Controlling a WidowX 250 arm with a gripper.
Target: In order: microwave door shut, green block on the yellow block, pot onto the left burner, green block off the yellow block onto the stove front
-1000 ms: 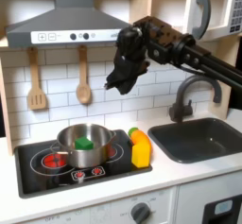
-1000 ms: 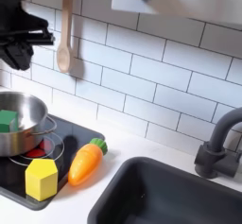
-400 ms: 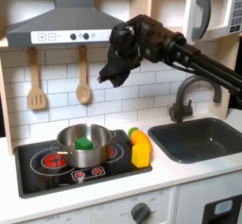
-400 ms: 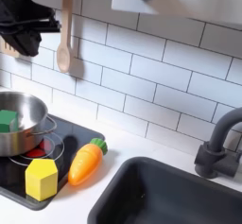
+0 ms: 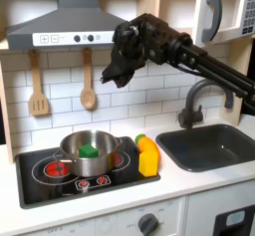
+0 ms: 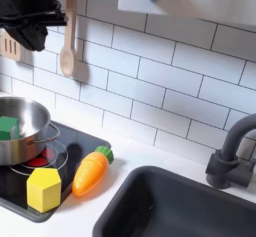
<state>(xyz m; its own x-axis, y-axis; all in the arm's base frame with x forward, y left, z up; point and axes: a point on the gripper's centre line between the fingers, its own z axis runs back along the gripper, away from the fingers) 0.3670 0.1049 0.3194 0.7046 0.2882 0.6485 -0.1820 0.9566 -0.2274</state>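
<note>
In both exterior views the green block lies inside the shiny pot, which stands on the black cooktop. The yellow block stands upright beside the pot, on the first exterior view's right. My black gripper hangs high over the stove, well above the pot and touching nothing; its fingers are too dark to separate. The microwave door at the top right stands open. The left burner glows red beside the pot. The stove front carries red dials.
An orange carrot lies behind the yellow block. A wooden spatula and spoon hang on the tiled wall under the range hood. A dark sink with a faucet is to the right.
The gripper has risen and drifted toward the first exterior view's left, farther above the pot. The pot and both blocks have not moved.
</note>
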